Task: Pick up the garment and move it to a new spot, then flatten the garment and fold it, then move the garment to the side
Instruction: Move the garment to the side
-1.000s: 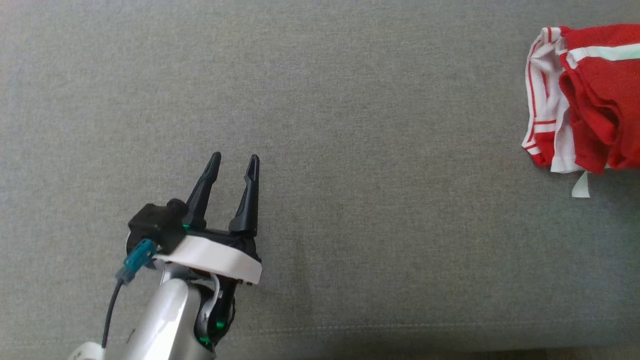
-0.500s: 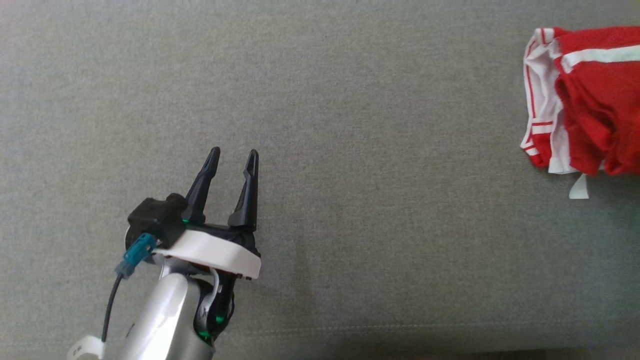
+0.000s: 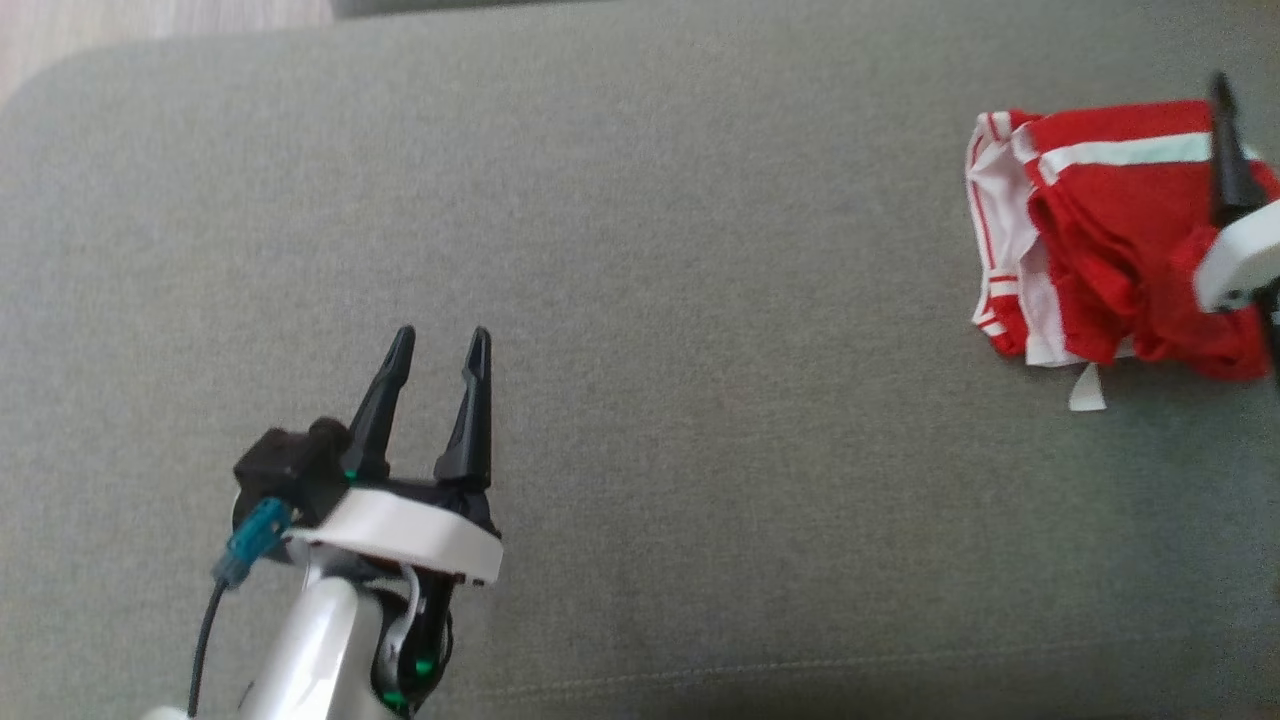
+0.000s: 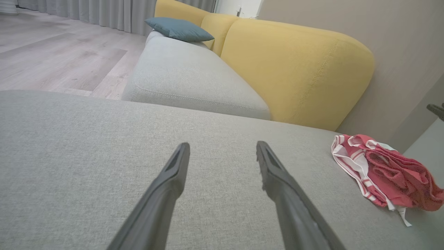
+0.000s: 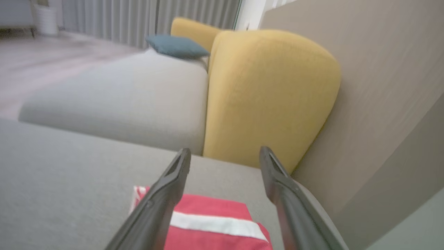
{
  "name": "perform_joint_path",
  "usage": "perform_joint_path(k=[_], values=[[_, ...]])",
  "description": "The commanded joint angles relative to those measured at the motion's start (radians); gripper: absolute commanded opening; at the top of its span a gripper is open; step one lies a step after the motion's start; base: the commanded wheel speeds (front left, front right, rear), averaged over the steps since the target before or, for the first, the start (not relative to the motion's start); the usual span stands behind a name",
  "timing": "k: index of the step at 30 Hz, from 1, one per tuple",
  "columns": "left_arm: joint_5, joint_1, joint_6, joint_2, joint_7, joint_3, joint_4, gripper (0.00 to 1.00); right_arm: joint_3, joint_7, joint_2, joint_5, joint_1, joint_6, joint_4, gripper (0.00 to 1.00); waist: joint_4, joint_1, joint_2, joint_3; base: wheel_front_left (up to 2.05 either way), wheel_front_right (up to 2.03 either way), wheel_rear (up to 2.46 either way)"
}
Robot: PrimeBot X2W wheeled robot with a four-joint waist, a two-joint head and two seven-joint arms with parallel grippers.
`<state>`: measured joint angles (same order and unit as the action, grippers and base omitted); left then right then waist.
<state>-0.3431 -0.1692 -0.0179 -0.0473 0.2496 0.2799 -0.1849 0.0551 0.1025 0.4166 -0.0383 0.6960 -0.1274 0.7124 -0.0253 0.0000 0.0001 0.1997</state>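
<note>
The left arm is stretching forward low over the grey seat cushion, its left gripper pointing away from the robot, fingers spread wide and holding nothing. The right arm is reaching in at the far right, and the right gripper is hanging just above the garment with its fingers wide apart and nothing between them. Whether it is touching the cloth I cannot tell. One red, white-striped garment is lying bunched on the cushion's right side, well apart from the left gripper. Beyond it, two yellow backrests and one blue pillow are sitting.
</note>
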Motion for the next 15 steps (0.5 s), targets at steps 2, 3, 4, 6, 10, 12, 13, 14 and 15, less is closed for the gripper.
perform_joint_path(k=[2, 3, 4, 6, 10, 12, 13, 14, 15], values=[[0.008, -0.003, 0.0, -0.003, 0.012, -0.041, 0.046, 1.0, -0.014, 0.046, -0.034, -0.033, -0.042, -0.003, -0.087, 1.0, -0.018, 0.0, -0.0001, -0.042, 0.0, 0.0, 0.0], [0.009, 0.002, 0.001, -0.003, 0.012, -0.045, 0.05, 1.0, -0.019, 0.057, -0.056, -0.043, -0.061, -0.003, -0.112, 1.0, -0.021, 0.0, -0.0001, -0.051, 0.0, 0.0, 0.0], [0.01, 0.007, 0.001, -0.003, 0.012, -0.049, 0.055, 1.0, -0.027, 0.068, -0.079, -0.052, -0.081, -0.003, -0.138, 1.0, -0.024, 0.0, -0.0001, -0.06, 0.0, 0.0, 0.0], [0.012, 0.015, 0.002, -0.003, 0.012, -0.056, 0.063, 1.0, -0.043, 0.083, -0.128, -0.068, -0.125, -0.003, -0.192, 1.0, -0.028, 0.0, -0.0001, -0.076, 0.0, 0.0, 0.0], [0.013, 0.03, 0.002, -0.003, 0.012, -0.067, 0.072, 1.0, -0.06, 0.103, -0.228, -0.084, -0.229, -0.003, -0.294, 1.0, -0.033, 0.0, -0.0001, -0.104, 0.0, 0.0, 0.0], [0.013, 0.04, 0.002, -0.003, 0.012, -0.069, 0.073, 1.0, -0.059, 0.11, -0.275, -0.083, -0.283, -0.003, -0.337, 1.0, -0.035, 0.0, -0.0001, -0.117, 0.0, 0.0, 0.0], [0.014, 0.045, 0.002, -0.003, 0.012, -0.07, 0.074, 1.0, -0.058, 0.113, -0.293, -0.081, -0.31, -0.003, -0.357, 1.0, -0.035, 0.0, -0.0001, -0.123, 0.0, 0.0, 0.0], [0.014, 0.05, 0.002, -0.003, 0.012, -0.07, 0.075, 1.0, -0.057, 0.117, -0.308, -0.078, -0.337, -0.003, -0.374, 1.0, -0.035, 0.0, -0.0001, -0.129, 0.0, 0.0, 0.0], [0.014, 0.055, 0.002, -0.003, 0.012, -0.07, 0.076, 1.0, -0.053, 0.12, -0.321, -0.075, -0.363, -0.003, -0.39, 1.0, -0.035, 0.0, -0.0001, -0.134, 0.0, 0.0, 0.0]])
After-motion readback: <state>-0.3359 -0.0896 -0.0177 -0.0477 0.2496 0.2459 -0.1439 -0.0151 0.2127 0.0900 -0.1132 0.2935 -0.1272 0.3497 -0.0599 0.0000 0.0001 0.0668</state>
